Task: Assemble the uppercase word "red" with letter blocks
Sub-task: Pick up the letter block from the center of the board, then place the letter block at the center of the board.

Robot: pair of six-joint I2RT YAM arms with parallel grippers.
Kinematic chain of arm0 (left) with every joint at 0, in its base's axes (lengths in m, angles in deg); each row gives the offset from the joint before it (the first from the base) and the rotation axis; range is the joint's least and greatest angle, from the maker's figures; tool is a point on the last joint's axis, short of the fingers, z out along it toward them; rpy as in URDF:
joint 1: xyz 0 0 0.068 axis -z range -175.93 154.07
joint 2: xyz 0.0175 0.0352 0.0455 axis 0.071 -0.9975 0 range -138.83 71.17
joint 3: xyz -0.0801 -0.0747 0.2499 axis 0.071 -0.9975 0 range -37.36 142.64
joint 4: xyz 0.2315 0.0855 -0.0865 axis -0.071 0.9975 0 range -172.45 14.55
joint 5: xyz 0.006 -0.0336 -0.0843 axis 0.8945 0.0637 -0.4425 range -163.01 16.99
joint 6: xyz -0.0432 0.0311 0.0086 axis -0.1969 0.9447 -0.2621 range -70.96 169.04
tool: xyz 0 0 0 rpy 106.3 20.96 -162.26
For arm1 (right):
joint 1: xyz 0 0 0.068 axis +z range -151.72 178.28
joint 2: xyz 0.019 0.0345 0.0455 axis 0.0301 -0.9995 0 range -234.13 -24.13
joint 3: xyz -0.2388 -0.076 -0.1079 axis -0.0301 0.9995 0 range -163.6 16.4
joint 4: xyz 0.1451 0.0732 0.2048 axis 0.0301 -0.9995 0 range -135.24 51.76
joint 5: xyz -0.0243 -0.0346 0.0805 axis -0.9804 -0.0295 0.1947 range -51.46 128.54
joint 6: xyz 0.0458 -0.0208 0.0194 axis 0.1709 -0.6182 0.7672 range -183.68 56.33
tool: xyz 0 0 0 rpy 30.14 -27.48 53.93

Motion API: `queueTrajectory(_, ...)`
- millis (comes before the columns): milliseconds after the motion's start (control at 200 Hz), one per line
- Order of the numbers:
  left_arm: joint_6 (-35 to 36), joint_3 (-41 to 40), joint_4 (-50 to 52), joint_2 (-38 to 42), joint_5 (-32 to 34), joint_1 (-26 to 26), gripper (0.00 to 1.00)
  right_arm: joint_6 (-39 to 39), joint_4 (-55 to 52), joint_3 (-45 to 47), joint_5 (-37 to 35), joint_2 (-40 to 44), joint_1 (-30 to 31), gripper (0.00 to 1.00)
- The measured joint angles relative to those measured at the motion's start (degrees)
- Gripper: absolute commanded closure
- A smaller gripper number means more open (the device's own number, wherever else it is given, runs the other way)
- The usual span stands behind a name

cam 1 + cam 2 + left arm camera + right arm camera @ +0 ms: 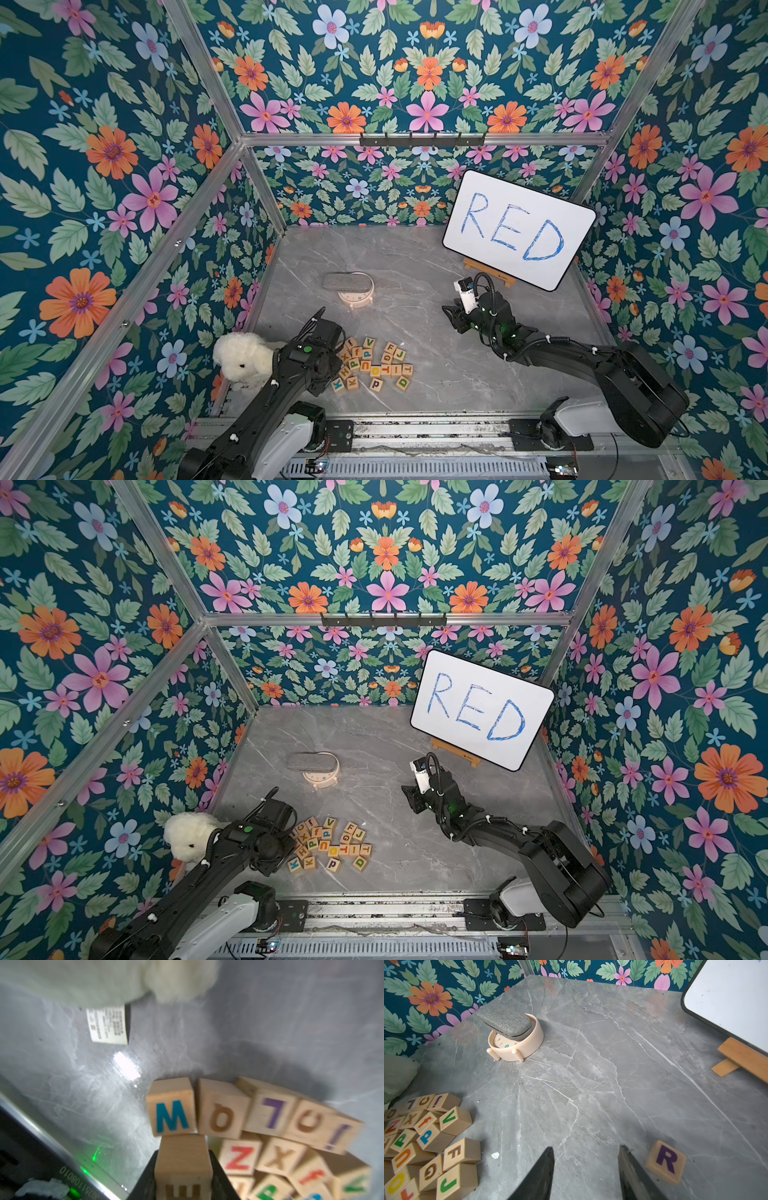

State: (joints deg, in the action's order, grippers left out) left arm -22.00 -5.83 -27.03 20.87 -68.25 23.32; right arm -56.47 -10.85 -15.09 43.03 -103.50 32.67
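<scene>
The left gripper (184,1167) is clamped on the E block (182,1147), with its jaws flat against two opposite sides. It works at the nine o'clock edge of the heap of letter blocks (370,365), which sits at about seven o'clock from the middle of the table (415,266) in both top views.

The held cube touches the M cube (171,1105), and that looks like the main hazard. A lift that is not straight up may drag the M cube along or tip its neighbours toward the plush toy (243,357) at the heap's nine o'clock. The fingers seem to cover only part of the cube (its far end juts past them), so it could also twist or slip in transit.

The right gripper (585,1167) hangs spread and empty near the table's middle. The R block (666,1161) lies letter-up just beside one finger, where a careless swing would knock it askew. The D block (402,382) sits at the heap's four o'clock corner.
</scene>
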Motion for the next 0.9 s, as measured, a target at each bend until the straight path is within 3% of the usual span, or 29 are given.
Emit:
queueTrajectory(220,6.54,10.64,2.01,0.04,1.29,0.11,0.78,1.79,-0.61,-1.97,4.20,0.61,-3.28,0.48)
queueTrajectory(445,18.78,23.52,1.22,-7.78,0.59,2.45,0.77,3.74,-4.74,-3.85,5.77,2.10,-6.05,0.48)
queueTrajectory(765,37.31,34.01,-11.39,-22.51,-6.38,11.28,1.00,12.63,-22.43,-5.57,2.58,17.03,-6.32,0.48)
queueTrajectory(900,44.35,38.07,-15.37,-29.38,-8.79,16.52,1.00,16.76,-33.42,-4.70,-0.90,26.80,-6.32,0.46)
